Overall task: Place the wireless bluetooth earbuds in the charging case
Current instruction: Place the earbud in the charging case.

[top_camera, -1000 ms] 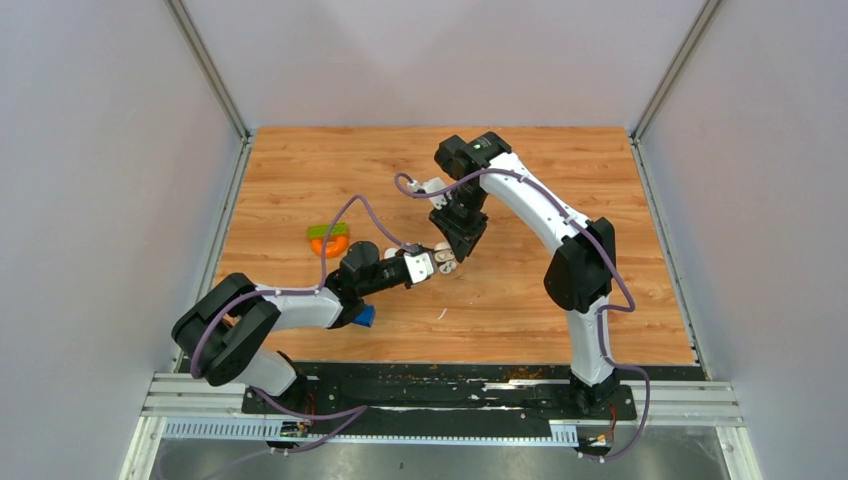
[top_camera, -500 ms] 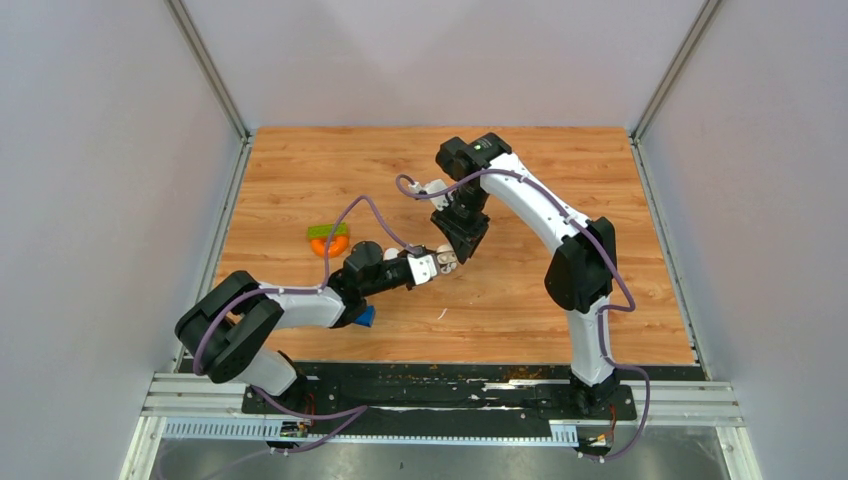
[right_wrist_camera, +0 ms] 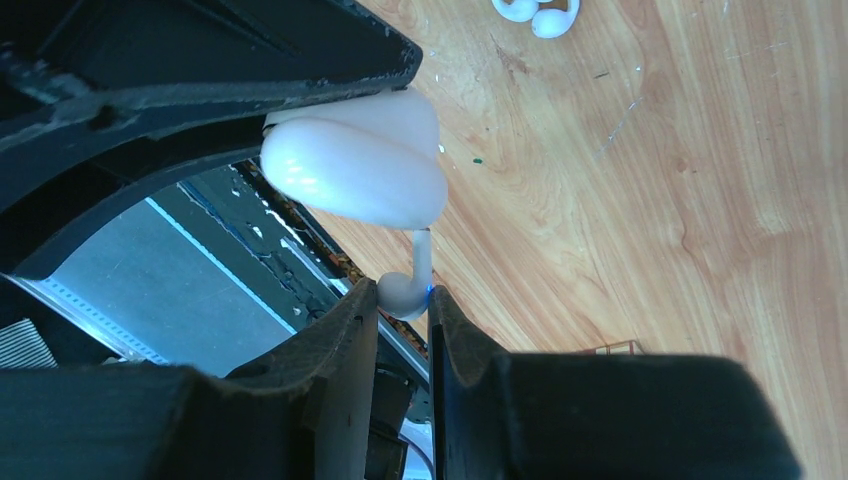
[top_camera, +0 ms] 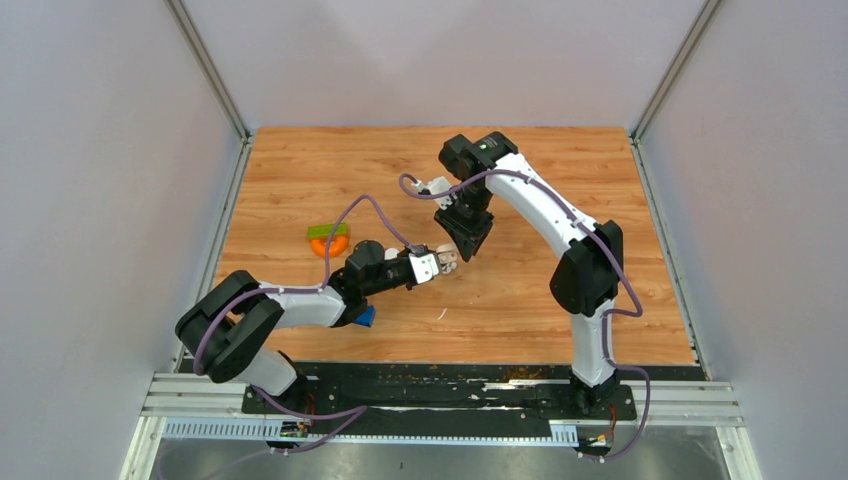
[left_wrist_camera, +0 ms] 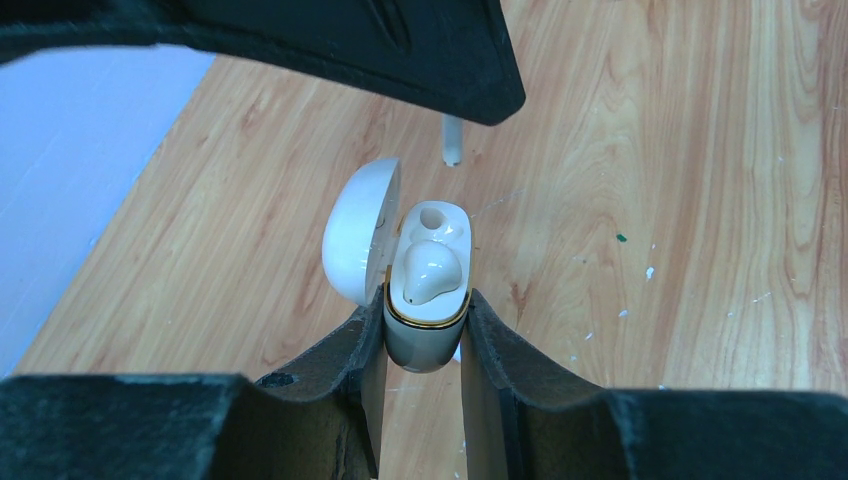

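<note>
Left gripper [left_wrist_camera: 423, 308] clamps the open white plastic case [left_wrist_camera: 420, 346], right gripper [right_wrist_camera: 403, 305] pinches a stemmed white earbud [right_wrist_camera: 404, 291] beside it; only overhead shows the blue brick [top_camera: 366, 317] half under the left arm [top_camera: 300, 305].

The whole table [top_camera: 300, 170] is taken in from high above and behind the arm bases by the fixed top camera, at a distance. In the left wrist view the wood is looked down on, very close, past the left gripper's fingers [left_wrist_camera: 340, 365]. The right wrist view is aimed past the right gripper's fingers [right_wrist_camera: 330, 352]. The charging case [left_wrist_camera: 425, 335] is shared by all three views.
</note>
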